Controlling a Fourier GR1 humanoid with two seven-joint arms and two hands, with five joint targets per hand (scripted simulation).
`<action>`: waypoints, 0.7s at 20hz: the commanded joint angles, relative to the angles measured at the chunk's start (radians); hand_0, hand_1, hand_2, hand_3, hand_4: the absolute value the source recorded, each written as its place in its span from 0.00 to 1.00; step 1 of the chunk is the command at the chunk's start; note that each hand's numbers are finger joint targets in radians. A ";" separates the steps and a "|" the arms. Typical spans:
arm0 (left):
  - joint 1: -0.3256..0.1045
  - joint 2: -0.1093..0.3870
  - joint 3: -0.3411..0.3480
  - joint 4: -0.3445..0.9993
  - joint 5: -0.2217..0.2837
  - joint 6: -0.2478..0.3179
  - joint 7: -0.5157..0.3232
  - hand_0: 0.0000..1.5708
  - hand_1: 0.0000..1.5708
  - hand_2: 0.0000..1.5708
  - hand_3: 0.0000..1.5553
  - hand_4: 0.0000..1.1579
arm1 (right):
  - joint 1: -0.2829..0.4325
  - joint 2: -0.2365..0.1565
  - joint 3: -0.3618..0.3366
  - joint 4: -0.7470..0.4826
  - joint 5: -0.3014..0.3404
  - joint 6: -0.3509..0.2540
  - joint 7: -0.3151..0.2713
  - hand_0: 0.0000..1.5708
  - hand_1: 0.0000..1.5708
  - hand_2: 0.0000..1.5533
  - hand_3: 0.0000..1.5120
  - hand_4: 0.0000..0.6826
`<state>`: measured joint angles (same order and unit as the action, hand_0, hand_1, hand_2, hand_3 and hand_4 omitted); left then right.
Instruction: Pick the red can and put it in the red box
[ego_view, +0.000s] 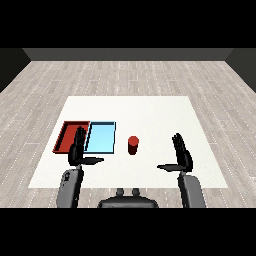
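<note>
**Red can untouched, nothing done yet**

Red can (133, 145) stands upright on the white table (150, 115), just right of the light blue tray (101, 138) and apart from it. Red tray (67, 136) sits left of the blue one, side by side, nothing visible inside.

Right hand (183, 155): fingers straight, thumb out, holding nothing, well right of the can. Left hand (77, 150): same pose, holding nothing, over the near edge of the trays.

Progress: none, as I read it. Reach, grasp, lift, carry across the blue tray and release in the red tray are all left. Right hand looks closer to the can.
</note>
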<state>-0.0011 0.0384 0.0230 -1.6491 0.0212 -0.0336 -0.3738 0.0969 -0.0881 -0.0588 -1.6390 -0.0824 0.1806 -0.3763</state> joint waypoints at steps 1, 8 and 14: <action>-0.027 0.012 0.028 0.091 0.000 -0.014 -0.071 0.00 0.00 0.00 0.00 0.00 | -0.024 -0.010 -0.020 0.026 0.000 0.020 -0.027 0.00 0.00 0.00 0.00 0.00; -0.057 0.011 0.035 0.079 -0.002 0.007 -0.034 0.00 0.00 0.00 0.00 0.00 | -0.054 0.005 -0.015 0.007 -0.010 0.017 0.045 0.00 0.00 0.00 0.00 0.00; -0.020 0.008 0.023 0.018 -0.008 0.013 -0.001 0.00 0.00 0.00 0.00 0.00 | -0.118 0.031 0.013 0.052 -0.010 0.002 0.094 0.00 0.00 0.00 0.00 0.00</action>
<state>-0.0120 0.0439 0.0414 -1.6092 0.0083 -0.0265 -0.4062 0.0158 -0.0586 -0.0457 -1.6150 -0.0756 0.1730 -0.3116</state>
